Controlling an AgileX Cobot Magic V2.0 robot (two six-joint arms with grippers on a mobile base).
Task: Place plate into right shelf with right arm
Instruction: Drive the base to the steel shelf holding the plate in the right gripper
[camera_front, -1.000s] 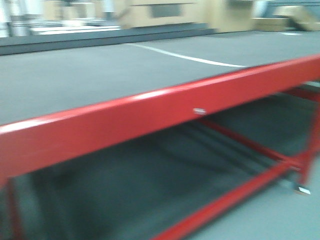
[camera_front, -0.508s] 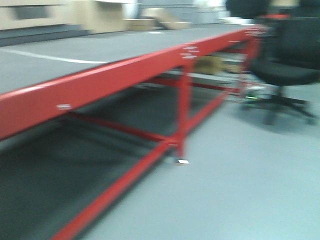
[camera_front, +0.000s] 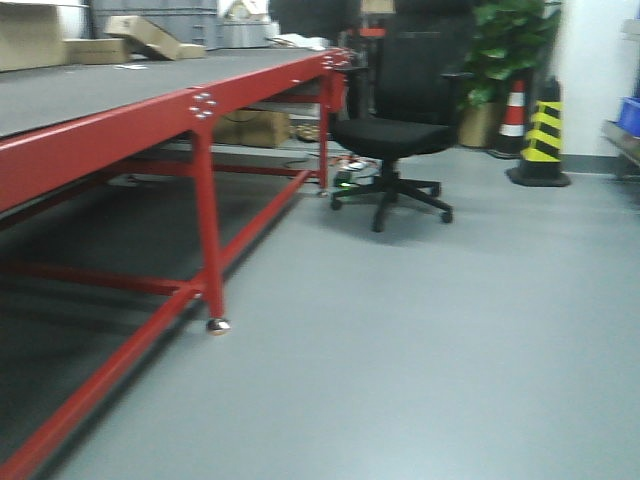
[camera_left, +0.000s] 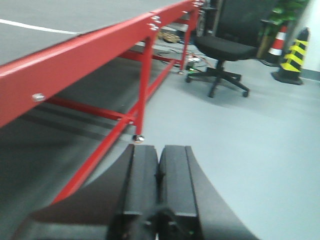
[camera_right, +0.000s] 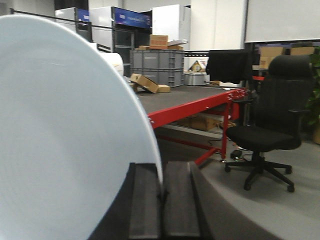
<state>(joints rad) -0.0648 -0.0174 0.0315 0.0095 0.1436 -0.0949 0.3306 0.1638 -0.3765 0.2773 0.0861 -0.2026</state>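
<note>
White plate (camera_right: 70, 135) is standing on edge in the right wrist view, its rim pinched between the fingers of the right gripper (camera_right: 161, 175). The disc is rising up and to the left of the fingers, filling that side of the view. The fingers are sitting narrow, almost together, with only the rim between them.

The left gripper (camera_left: 158, 150) is showing its fingers pressed flat together and holding nothing. Beyond its fingertips are bare floor (camera_left: 240, 150) and a leg of the red table (camera_left: 75, 55).

At the far right edge of the front view, past the cones (camera_front: 543, 130), I am seeing a sliver of what I am taking for the shelf (camera_front: 625, 140): a metal ledge with a blue bin (camera_front: 630, 115). Too little is in frame to confirm it. Ahead of the right fingertips only the table and a chair (camera_right: 265, 135) are showing.

Assessment: I am reading the step in hand as carriage, with the plate gripped and the shelf not yet reached. The next move, in my judgement, is calling for bringing the base round until the shelf is lying ahead of the right fingertips. After that comes choosing a ledge and tilting the plate from edge-on toward flat before letting go.

Risk noted: a thin glossy rim in so narrow a pinch could be slipping or swinging during travel.
</note>
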